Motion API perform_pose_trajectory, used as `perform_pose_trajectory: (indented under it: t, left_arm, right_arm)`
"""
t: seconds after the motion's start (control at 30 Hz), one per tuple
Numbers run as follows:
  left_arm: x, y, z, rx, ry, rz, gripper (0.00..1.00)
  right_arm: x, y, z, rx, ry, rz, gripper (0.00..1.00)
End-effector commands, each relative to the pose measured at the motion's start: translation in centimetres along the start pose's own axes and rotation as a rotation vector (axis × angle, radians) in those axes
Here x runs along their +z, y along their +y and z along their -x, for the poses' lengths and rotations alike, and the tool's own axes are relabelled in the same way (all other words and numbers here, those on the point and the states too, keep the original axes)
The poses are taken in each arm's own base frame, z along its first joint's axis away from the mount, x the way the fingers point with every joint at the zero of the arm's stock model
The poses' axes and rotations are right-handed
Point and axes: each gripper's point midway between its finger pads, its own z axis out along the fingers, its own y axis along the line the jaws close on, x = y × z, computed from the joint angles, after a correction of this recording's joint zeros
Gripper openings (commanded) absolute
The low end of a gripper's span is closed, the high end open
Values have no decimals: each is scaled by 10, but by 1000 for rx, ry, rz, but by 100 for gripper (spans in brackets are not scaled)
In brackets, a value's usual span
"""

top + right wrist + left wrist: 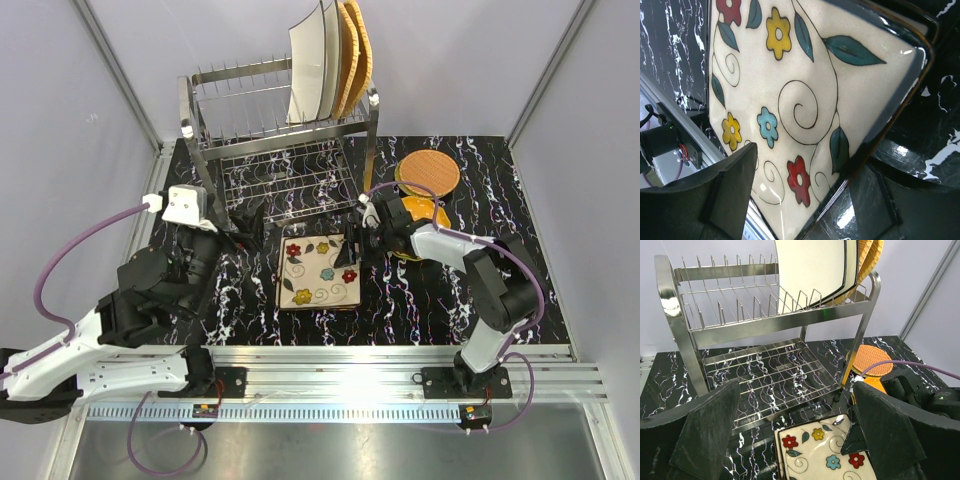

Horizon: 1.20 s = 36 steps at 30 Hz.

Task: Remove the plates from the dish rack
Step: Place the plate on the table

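The dish rack (270,140) stands at the back of the table, also in the left wrist view (740,315). Upright at its right end stand white square plates (310,70) (810,265) and woven tan plates (356,50) (870,255). A cream floral plate (318,272) (825,455) (805,75) lies flat on the table in front of the rack, apparently on another plate. My right gripper (350,258) (810,160) is open, its fingers straddling the floral plate's right edge. My left gripper (248,222) (800,440) is open and empty, left of the plate, facing the rack.
A round woven plate (428,172) (871,360) lies just behind an orange plate (425,212) at the right of the table, behind my right arm. The table is black marble-patterned. An aluminium rail (350,365) runs along the near edge. White walls enclose the sides.
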Motion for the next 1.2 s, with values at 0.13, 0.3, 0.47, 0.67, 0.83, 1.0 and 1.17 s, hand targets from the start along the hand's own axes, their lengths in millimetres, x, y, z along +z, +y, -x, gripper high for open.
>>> perform_pose_trajectory:
  t: [0.13,0.3,0.47,0.67,0.83,1.0,1.17]
  left_arm:
    - [2,-3,9,-51,-28,-2,99]
    - [3,0,7,-52,-24,19,99]
    - [3,1,7,-53,-23,27,99]
    - [6,-3,9,-50,-21,29,99]
    - [15,-9,24,-41,-22,33,99]
    - [43,-19,28,-92,61,-13,99]
    - [77,-21,75,-159,78,-51,99]
  right_arm:
    - [-15,1,9,-46,-42,-52,76]
    - [-21,0,8,-50,-42,-74,76]
    - [-25,-1,7,-57,-49,-87,76]
    - [-31,2,7,-86,-51,-88,76]
    - [-49,19,3,-233,-18,-13,77]
    - [-80,46,-2,-515,-35,98,80]
    - [-118,78,-17,-736,-71,226,83]
